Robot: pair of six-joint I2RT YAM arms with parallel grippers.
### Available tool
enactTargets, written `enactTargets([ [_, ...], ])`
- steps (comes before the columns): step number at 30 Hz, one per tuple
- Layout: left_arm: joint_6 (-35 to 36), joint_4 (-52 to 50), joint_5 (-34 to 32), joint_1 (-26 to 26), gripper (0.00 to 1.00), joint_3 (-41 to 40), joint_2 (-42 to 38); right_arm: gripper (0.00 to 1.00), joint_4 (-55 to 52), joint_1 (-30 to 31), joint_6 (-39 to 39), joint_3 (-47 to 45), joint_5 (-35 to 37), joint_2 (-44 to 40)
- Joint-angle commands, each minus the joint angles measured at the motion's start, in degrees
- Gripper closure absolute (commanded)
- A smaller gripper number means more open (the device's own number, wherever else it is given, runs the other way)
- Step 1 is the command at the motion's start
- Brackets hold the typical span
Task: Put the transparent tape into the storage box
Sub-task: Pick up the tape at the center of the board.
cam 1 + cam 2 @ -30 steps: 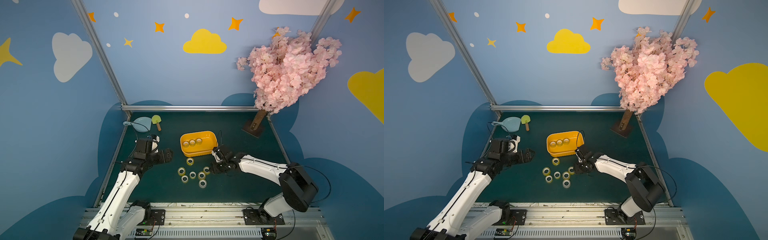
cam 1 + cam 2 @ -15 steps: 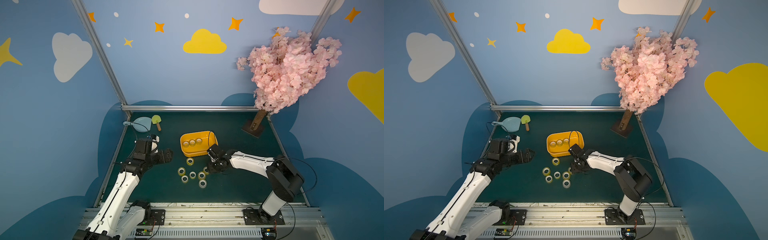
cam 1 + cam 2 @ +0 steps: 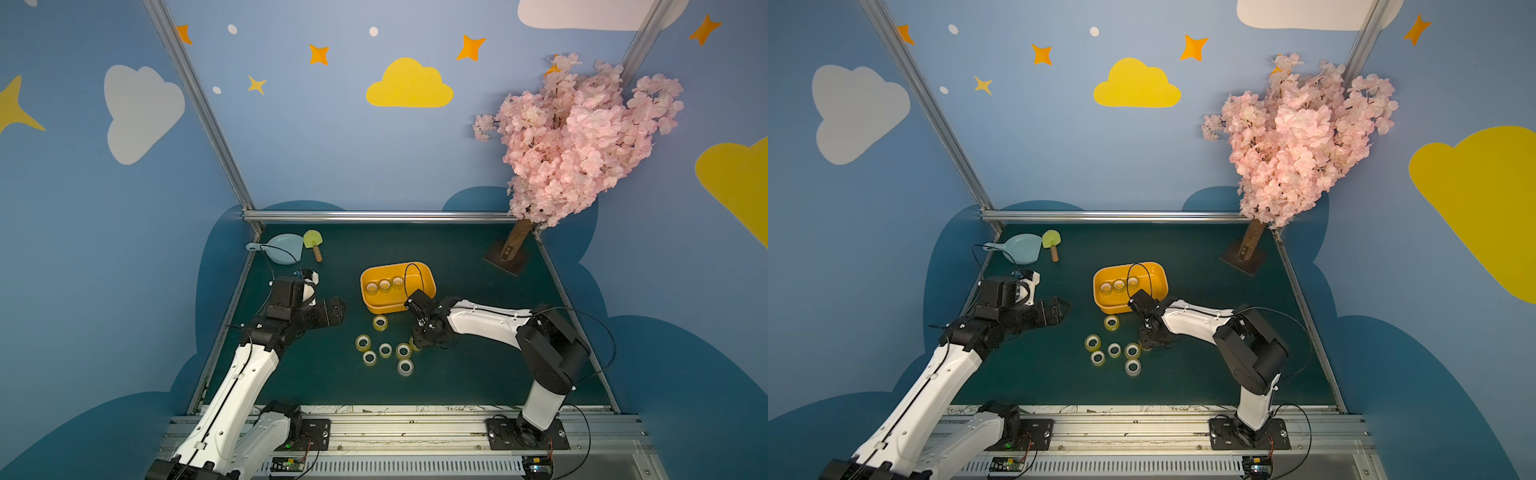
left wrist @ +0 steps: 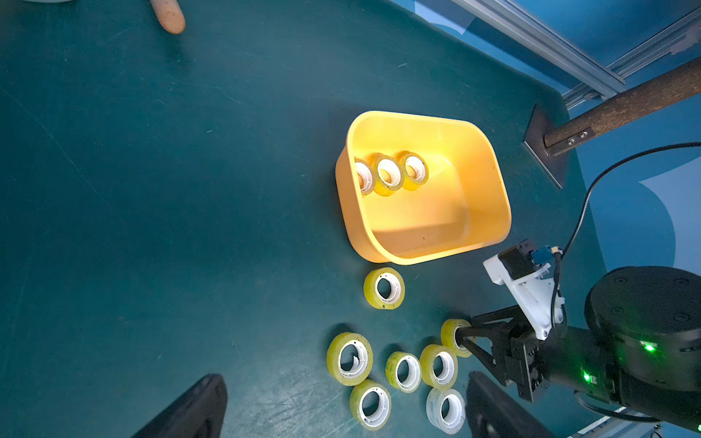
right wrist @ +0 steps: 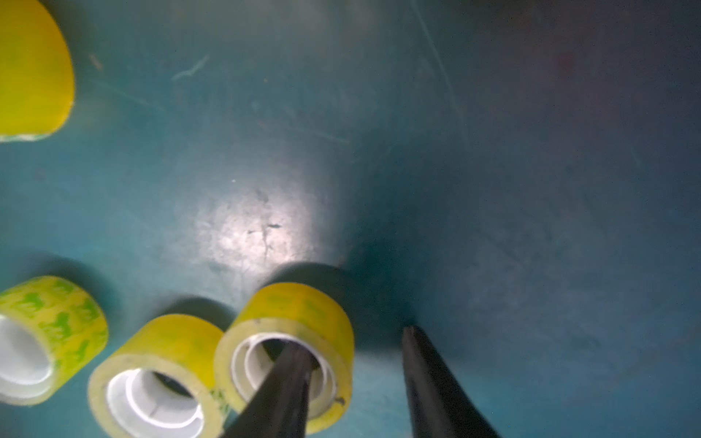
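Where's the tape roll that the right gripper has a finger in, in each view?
In a top view: roll half hidden under the right gripper's tip, at the cluster's right end.
In a top view: same spot.
Left wrist: cluster roll with the black finger in its core.
Right wrist: roll ringing one finger.
Landmark: neighbouring roll beside it.

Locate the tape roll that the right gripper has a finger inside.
The tape roll lies on the green table; in both top views it sits at the right end of the loose cluster, in front of the storage box, under the right gripper.
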Motion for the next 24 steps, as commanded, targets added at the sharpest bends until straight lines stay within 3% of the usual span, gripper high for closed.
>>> enactTargets([
  [1, 0.5, -0.5, 0.8, -0.1, 0.0, 1.2, -0.3, 0.67, -1.6, 0.5, 0.9, -0.1, 0.6, 2.1],
  [9, 0.4, -0.5, 1.2, -0.1, 0.0, 1.1, -0.5, 0.95, -5.6, 0.5, -0.1, 1.1, 2.9, -1.7],
  [14, -0.1, -0.2, 2.2, -0.1, 0.0, 1.0, -0.2, 1.0, -8.9, 0.4, -0.4, 2.4, 3.5, -6.0],
  [24, -0.8, -0.2, 6.1, -0.1, 0.0, 1.3, 0.3, 1.0, -15.4, -0.7, -0.2, 5.7, 3.8, -14.5],
])
